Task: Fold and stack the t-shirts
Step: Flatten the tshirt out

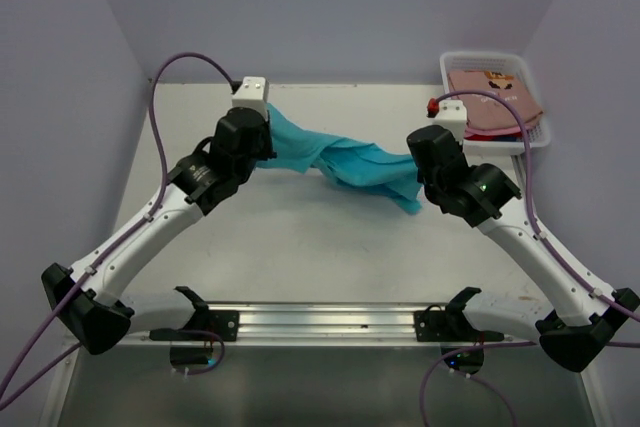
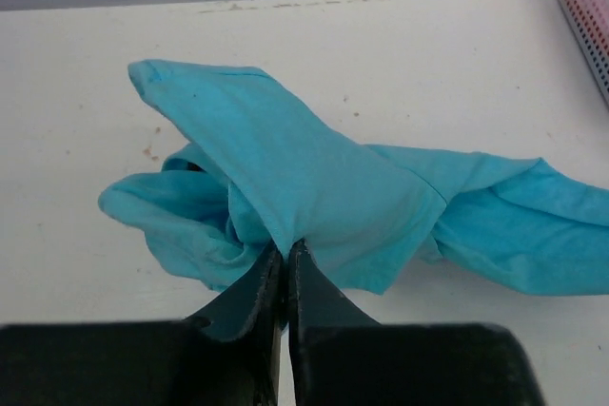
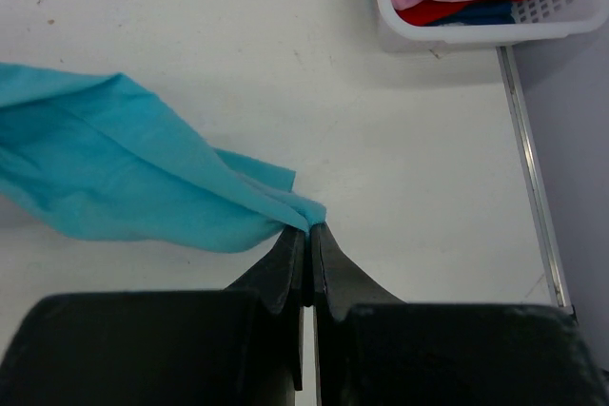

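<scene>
Spanning the gap between both arms, the teal t-shirt [image 1: 345,159] is stretching as a twisted, bunched band over the table [image 1: 300,247], all of it outside the white basket [image 1: 447,69] and off to that basket's left. The left gripper [image 2: 285,259] is clamping its jaws tight on a gathered fold at the end of the shirt farthest from the basket, with loose cloth billowing out just beyond its fingertips. The right gripper [image 3: 309,235] is pinching a narrow corner of the same shirt at the end nearest the basket, jaws pressed together on the fabric. Inside the basket, a salmon-pink t-shirt [image 1: 495,92] is lying on top, with pink, red and blue cloth edges peeking out beneath it.
</scene>
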`<state>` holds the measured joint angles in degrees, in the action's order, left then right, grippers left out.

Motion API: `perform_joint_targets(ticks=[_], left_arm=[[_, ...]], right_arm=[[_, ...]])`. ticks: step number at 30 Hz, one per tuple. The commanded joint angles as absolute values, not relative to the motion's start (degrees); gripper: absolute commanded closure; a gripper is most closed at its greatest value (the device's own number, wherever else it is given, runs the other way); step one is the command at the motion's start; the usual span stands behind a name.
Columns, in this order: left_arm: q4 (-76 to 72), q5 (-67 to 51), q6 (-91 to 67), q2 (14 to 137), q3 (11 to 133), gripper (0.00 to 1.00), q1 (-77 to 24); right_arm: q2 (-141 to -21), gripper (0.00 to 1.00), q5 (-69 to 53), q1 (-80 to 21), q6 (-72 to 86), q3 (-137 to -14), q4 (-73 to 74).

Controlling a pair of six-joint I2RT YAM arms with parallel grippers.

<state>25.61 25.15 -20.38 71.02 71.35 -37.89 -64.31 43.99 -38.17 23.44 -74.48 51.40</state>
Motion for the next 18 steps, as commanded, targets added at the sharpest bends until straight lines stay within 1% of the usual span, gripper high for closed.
perform_joint_targets(ticks=[1, 3, 4, 5, 7, 8, 11, 12, 15, 16, 18], left_arm=[[32.2, 34.6, -19.5, 69.4, 75.1, 0.92, -37.5], [32.8, 37.5, -19.7, 67.8, 75.7, 0.68, -37.5], [33.3, 39.6, -20.3, 67.2, 75.7, 0.61, -37.5], [33.7, 40.2, -20.8, 66.5, 75.7, 0.47, -37.4], [35.5, 40.0, -23.4, 64.5, 75.6, 0.29, -37.5], [36.4, 39.8, -24.5, 63.9, 75.4, 0.17, -37.5], [38.6, 38.7, -28.7, 60.3, 73.0, 0.08, -37.5], [38.8, 38.1, -29.7, 57.9, 71.8, 0.08, -37.6], [35.4, 30.8, -28.8, 54.6, 65.1, 0.07, -37.5], [35.9, 27.9, -28.8, 54.8, 63.6, 0.07, -37.5], [38.2, 25.7, -30.5, 57.5, 60.1, 0.05, -37.5]], right_arm=[[-63.9, 1.0, 45.9, -37.7, 22.9, -74.2, 49.7], [-63.8, 1.0, 46.0, -37.6, 22.9, -74.1, 49.7], [-63.7, 1.0, 46.1, -37.6, 22.8, -74.1, 49.7], [-63.7, 1.0, 46.1, -37.6, 22.7, -74.1, 49.7], [-63.7, 1.0, 46.1, -37.4, 22.5, -74.1, 49.7], [-63.5, 1.0, 46.1, -37.4, 22.4, -74.2, 49.7], [-63.5, 1.0, 46.1, -37.2, 22.4, -74.1, 49.7], [-63.4, 1.0, 46.1, -37.1, 22.4, -74.1, 49.7], [-63.6, 1.0, 45.7, -36.9, 22.3, -73.9, 49.5], [-63.6, 1.0, 45.6, -36.9, 22.3, -73.9, 49.4], [-63.8, 1.0, 45.3, -36.9, 22.3, -73.9, 49.2]])
